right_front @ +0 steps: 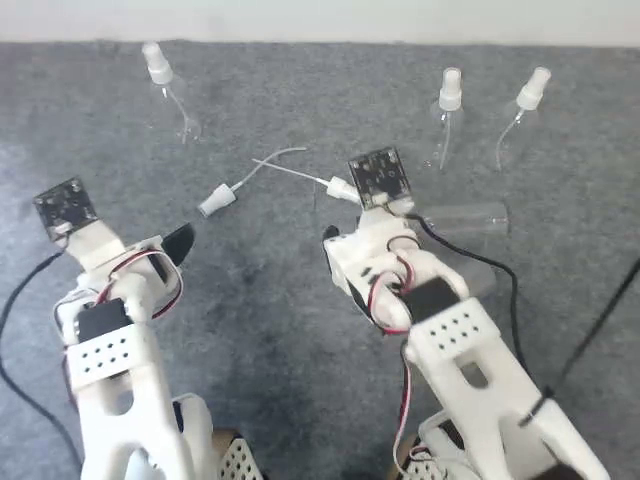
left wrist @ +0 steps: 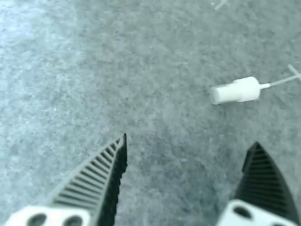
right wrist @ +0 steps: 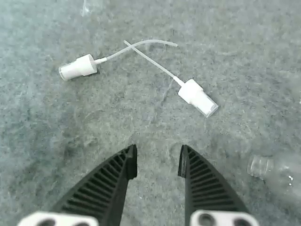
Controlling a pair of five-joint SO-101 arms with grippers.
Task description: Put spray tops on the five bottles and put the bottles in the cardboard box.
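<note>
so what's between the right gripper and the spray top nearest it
Nothing but bare grey carpet: the right wrist view shows the stretch from the right gripper to the nearest spray top with nothing on it.

Left hand (left wrist: 190, 141) spread wide, empty; right hand (right wrist: 158, 148) narrowly parted, empty; both pointing down.

Three capped clear bottles (right_front: 165, 95) (right_front: 447, 115) (right_front: 525, 115) stand upright; two loose white spray tops (right wrist: 77, 67) (right wrist: 197, 97) and two uncapped bottles (right wrist: 275, 170) lie flat.
</note>
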